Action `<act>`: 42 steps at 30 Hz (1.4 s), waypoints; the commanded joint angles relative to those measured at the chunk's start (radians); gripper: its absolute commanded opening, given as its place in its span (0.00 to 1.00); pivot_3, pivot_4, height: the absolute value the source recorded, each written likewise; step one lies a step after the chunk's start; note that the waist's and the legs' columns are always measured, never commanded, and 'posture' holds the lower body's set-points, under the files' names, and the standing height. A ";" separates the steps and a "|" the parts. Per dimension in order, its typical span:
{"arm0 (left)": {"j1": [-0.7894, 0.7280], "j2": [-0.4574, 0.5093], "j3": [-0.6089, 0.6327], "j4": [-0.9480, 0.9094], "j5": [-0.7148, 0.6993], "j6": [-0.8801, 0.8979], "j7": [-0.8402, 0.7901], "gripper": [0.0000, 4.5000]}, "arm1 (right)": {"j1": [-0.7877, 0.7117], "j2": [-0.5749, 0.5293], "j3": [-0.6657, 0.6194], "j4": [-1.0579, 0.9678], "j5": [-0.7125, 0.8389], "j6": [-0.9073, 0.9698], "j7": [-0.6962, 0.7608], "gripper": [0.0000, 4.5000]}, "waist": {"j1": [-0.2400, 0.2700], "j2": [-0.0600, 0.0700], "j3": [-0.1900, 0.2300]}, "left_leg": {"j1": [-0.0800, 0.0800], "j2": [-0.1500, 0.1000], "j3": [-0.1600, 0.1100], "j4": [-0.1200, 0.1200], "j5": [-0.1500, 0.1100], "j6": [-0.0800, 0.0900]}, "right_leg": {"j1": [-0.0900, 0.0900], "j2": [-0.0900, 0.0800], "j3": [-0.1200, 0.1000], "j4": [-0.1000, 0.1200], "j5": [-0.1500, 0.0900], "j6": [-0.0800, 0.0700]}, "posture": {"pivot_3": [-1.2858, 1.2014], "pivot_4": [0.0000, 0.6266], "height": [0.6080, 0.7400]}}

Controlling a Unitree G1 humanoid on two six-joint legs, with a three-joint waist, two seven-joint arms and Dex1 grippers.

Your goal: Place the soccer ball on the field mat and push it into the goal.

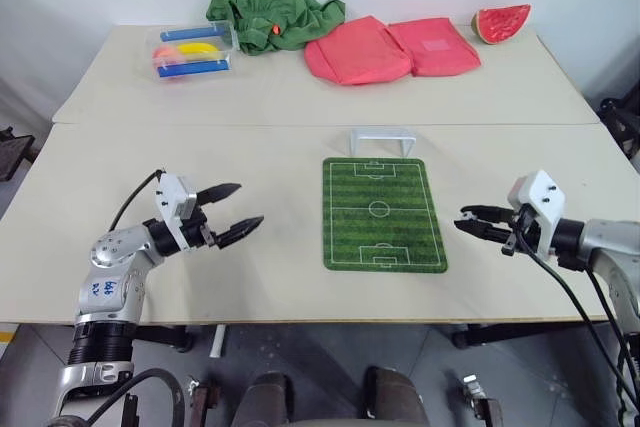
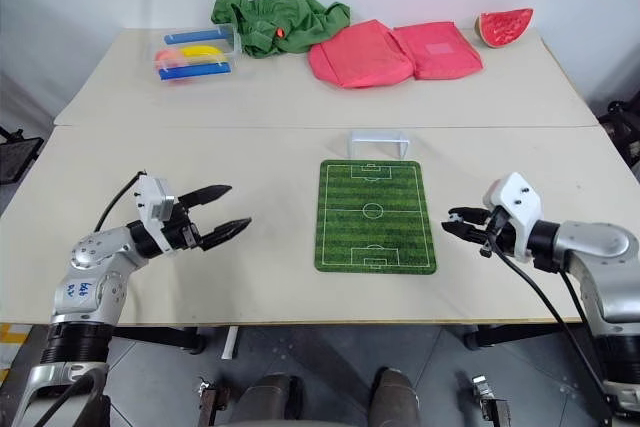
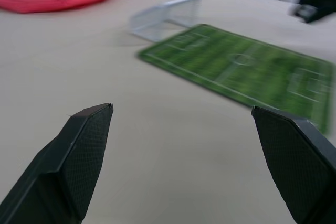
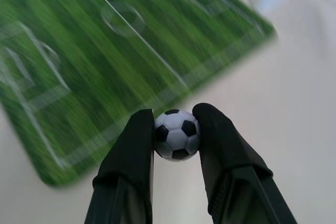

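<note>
Right gripper [image 4: 176, 129] is pinching the soccer ball [image 4: 177, 134], hanging just off the field mat's [image 1: 381, 214] right edge; mat lies leftward.

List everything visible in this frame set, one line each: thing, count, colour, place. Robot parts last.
soccer ball: 1, white with black patches, pinched between the right gripper's fingers
field mat: 1, green with white lines, near table, centre
goal: 1, white, just beyond the mat's far edge
folded cloths: 2, pink, far table, side by side
crumpled cloth: 1, green, far table, left of the pink cloths
clear box: 1, blue bars, yellow and pink items inside, far table, left
watermelon slice: 1, red with green rind, far table, right
tables: 2, beige, pushed together
left gripper: 1, black fingers, open, left of the mat
right gripper: 1, black fingers, right of the mat
</note>
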 commanded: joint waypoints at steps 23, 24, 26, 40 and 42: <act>0.097 -0.016 0.011 -0.037 -0.108 -0.104 -0.224 1.00 | -0.291 0.209 0.397 0.269 -0.175 -0.230 0.322 0.19 | -0.001 0.000 0.000 | -0.001 0.007 0.002 0.002 -0.004 -0.002 | -0.002 0.007 0.001 -0.001 0.001 -0.001 | 0.52 0.24 1.00; 0.097 -0.016 0.011 -0.039 -0.108 -0.103 -0.221 1.00 | -0.291 0.213 0.396 0.274 -0.178 -0.234 0.323 0.19 | -0.001 0.000 0.000 | -0.001 0.007 0.002 0.002 -0.004 -0.002 | -0.002 0.007 0.002 -0.001 0.001 -0.001 | 0.52 0.24 1.00; 0.094 -0.017 0.011 -0.041 -0.108 -0.101 -0.216 1.00 | -0.293 0.221 0.398 0.282 -0.184 -0.240 0.323 0.19 | -0.001 0.000 0.000 | -0.001 0.007 0.002 0.002 -0.004 -0.002 | -0.002 0.007 0.002 -0.001 0.001 -0.001 | 0.52 0.24 1.00; 0.059 -0.032 0.002 -0.041 -0.101 -0.087 -0.190 1.00 | -0.304 0.260 0.386 0.321 -0.203 -0.255 0.309 0.47 | -0.002 0.000 0.000 | -0.001 0.008 0.003 0.004 -0.004 -0.003 | -0.002 0.009 0.003 0.000 0.001 -0.002 | 0.52 0.24 1.00; 0.058 -0.034 0.001 -0.042 -0.101 -0.088 -0.188 1.00 | -0.301 0.260 0.384 0.317 -0.202 -0.256 0.307 0.54 | -0.002 0.000 0.000 | -0.001 0.008 0.003 0.004 -0.004 -0.003 | -0.002 0.009 0.003 0.000 0.001 -0.002 | 0.52 0.24 1.00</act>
